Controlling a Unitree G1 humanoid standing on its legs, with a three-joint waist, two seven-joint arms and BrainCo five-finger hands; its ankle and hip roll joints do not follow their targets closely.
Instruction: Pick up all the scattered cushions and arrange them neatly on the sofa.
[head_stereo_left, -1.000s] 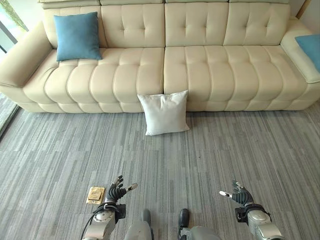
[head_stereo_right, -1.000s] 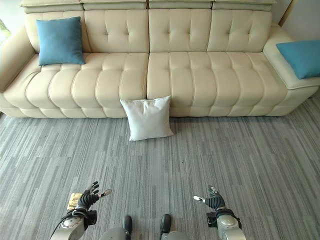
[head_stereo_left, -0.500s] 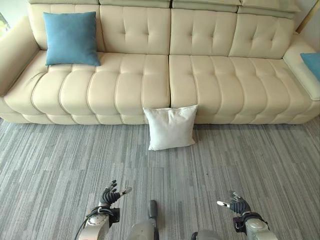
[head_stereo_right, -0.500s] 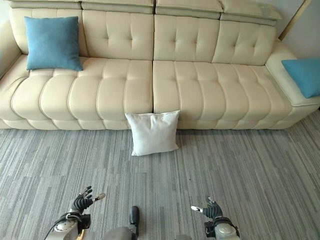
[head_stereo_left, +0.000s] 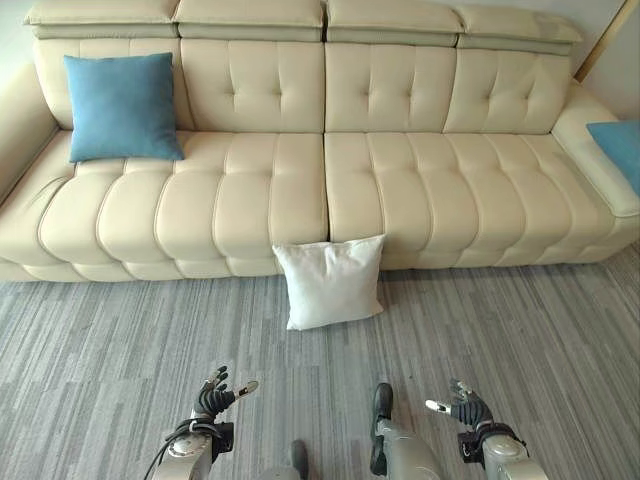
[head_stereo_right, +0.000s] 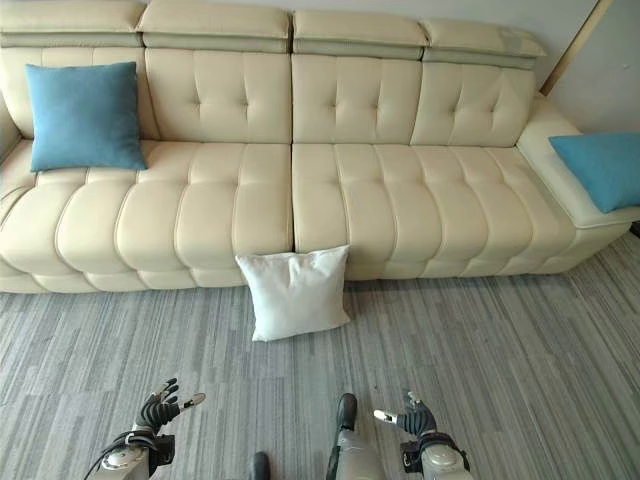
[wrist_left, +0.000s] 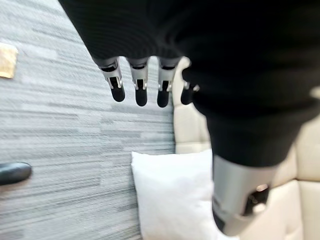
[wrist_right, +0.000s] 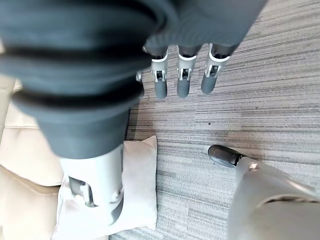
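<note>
While the white cushion (head_stereo_left: 331, 283) leaned on the floor (head_stereo_left: 100, 340) against the front of the sofa (head_stereo_left: 400, 190), neither robot hand held anything: the left robot hand (head_stereo_left: 217, 391) and the right robot hand (head_stereo_left: 464, 404) hung low and well apart from it, both released, fingers loosely spread. By my judgement the step in hand was the approach to that cushion, with no grasp begun. The next move would call for closing the gap, reaching down with both robot hands to its sides, lifting it and setting it upright on the seat. One blue cushion (head_stereo_left: 121, 107) stood against the backrest at the sofa's left end; a second blue cushion (head_stereo_right: 598, 166) lay on the right armrest, and may want straightening. The right eye view showed most of that second one, where the left eye view caught just its corner. The left wrist view showed a small tan object (wrist_left: 7, 60) on the floor, too blurred to identify, and the wrist views confirmed straight, empty fingers (wrist_right: 181, 82).
</note>
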